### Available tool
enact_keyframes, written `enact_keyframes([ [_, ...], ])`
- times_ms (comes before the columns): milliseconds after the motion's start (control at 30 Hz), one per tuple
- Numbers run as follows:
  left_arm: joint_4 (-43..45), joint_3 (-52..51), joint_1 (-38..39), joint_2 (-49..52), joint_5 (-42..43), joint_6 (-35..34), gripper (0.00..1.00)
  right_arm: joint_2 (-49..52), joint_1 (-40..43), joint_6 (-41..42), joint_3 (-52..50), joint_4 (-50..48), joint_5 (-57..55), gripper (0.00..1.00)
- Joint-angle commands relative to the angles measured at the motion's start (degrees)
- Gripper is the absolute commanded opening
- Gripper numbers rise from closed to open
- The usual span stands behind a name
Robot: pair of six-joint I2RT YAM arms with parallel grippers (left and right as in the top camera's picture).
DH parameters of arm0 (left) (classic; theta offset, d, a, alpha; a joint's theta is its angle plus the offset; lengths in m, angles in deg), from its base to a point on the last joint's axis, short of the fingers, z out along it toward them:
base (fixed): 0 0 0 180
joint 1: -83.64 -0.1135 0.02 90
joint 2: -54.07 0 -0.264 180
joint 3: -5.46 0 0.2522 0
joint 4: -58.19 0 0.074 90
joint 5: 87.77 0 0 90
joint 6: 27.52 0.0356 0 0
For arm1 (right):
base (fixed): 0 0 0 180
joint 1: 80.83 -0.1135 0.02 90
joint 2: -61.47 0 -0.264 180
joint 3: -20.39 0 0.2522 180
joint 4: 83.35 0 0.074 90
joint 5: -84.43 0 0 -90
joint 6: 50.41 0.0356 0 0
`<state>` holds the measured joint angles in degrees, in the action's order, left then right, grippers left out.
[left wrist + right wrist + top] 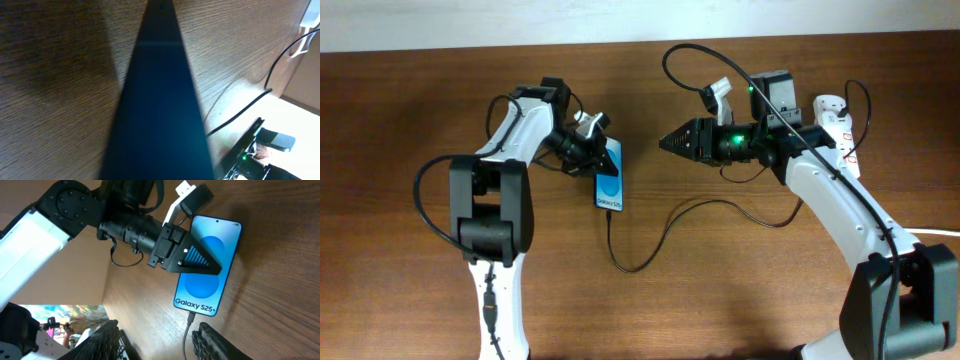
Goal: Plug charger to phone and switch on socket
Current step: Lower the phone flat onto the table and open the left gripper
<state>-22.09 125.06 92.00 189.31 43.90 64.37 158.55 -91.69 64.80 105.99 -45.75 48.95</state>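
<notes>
On the left of the overhead view, the left arm bends in toward the middle of the brown wooden bench (pixel 400 120). Its left claw (pixel 214 270) is pressed together into one black point. The right wrist view shows that point lying across the phone's screen, over the two blue circles. It pinches the phone.

The phone (pixel 611 190) is held tilted above the bench, just left of the middle of the overhead view. Its screen faces up and glows bright blue, with dark "Galaxy" words near its lower end.

The charger (pixel 650 255) is a thin black cable. Its small plug (pixel 190 319) sits in the lower end of the phone. From there the cable dips toward the bottom of the overhead view. Then it curls up and runs off to the right, under the right arm.

The right claw (pixel 665 143) is just right of the middle, near the phone but not touching it. It points at the phone. In its own wrist view the two fingers (pixel 215 340) are spread apart. The cable runs between them, close to one finger. Neither finger is pinching it.

The socket (pixel 836 118) is white and lies at the upper right, partly hidden by the right arm. There are small red marks on it. I cannot tell if its switches are on or off. A thick white cord (pixel 942 232) shows at the right edge.
</notes>
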Motion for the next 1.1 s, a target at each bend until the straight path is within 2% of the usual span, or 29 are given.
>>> enact_keyframes([
  [0, 0.6, 0.2, 0.3, 0.1, 0.0, -1.9, 0.00, -0.2, 0.0, -1.0, 0.7, 0.0, 0.3, 0.52],
  [200, 1.2, 0.2, 0.8, 0.1, -10.0, -8.0, 0.00, -0.2, 0.0, -1.0, 0.7, 0.0, 0.3, 0.52],
  [567, 1.6, 0.2, 1.4, 0.1, -11.5, -8.1, 0.00, -0.2, 0.0, -1.0, 0.7, 0.0, 0.3, 0.52],
  [1067, 1.3, 0.2, 1.4, 0.1, -11.6, -8.2, 0.31, -0.2, 0.0, -1.0, 0.7, 0.0, 0.3, 0.52],
])
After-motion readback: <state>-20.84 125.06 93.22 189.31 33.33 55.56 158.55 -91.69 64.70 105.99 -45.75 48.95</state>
